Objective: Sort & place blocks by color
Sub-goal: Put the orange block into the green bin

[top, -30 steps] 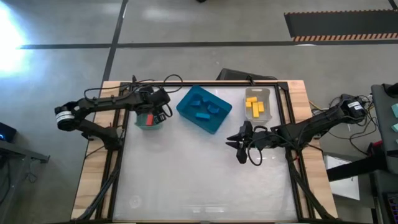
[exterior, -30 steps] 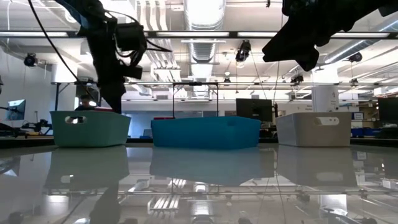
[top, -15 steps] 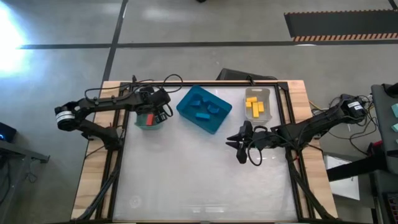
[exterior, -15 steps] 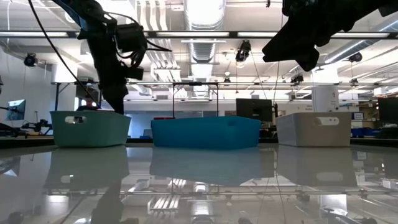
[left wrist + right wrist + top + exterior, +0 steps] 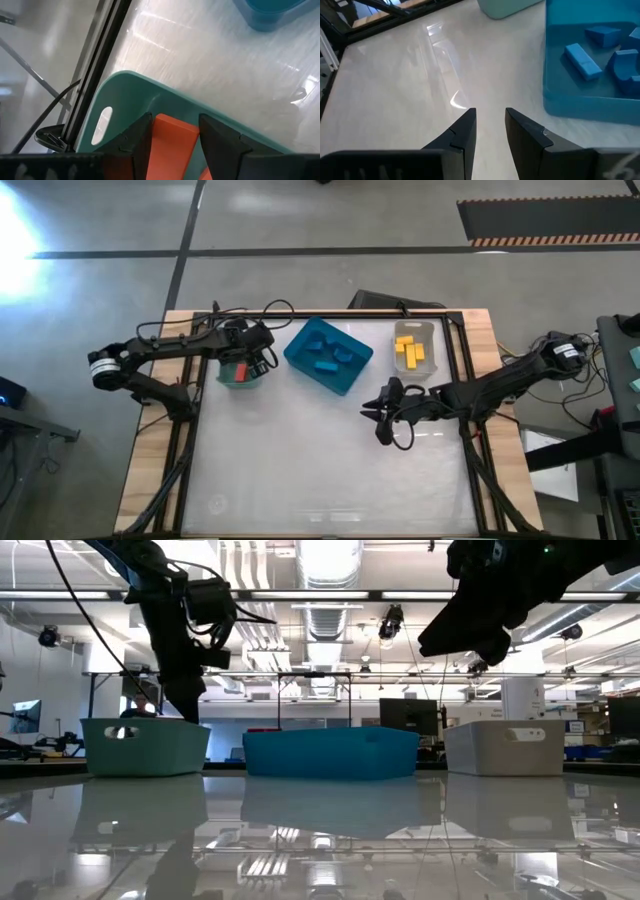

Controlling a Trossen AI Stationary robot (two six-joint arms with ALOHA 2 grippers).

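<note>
Since a second ago the right claw (image 5: pixel 381 413) has slid a little toward 9 o'clock across the worktop (image 5: pixel 300 460), its arm stretching farther in from the 3 o'clock edge; the left arm has kept its place and nothing in the bins has shifted. The right claw hangs in the air above bare worktop, at about 5 o'clock from the blue bin (image 5: pixel 328 356), with its fingers a little apart and nothing between them, as the right wrist view shows (image 5: pixel 487 127).

The left claw (image 5: pixel 170 132) is poised over the green bin (image 5: pixel 238 374) near the 10 o'clock part of the worktop. Its fingers stand apart on either side of a red block (image 5: pixel 172 145); whether the pads touch the block cannot be told.

The blue blocks (image 5: pixel 330 356) lie together in the blue bin near 12 o'clock, and the yellow blocks (image 5: pixel 410 352) lie in the grey bin (image 5: pixel 416 328) toward 1 o'clock. In the low view the three bins stand in a row, green (image 5: pixel 145 746), blue (image 5: pixel 330 751) and grey (image 5: pixel 503 747), each apart from the next.
</note>
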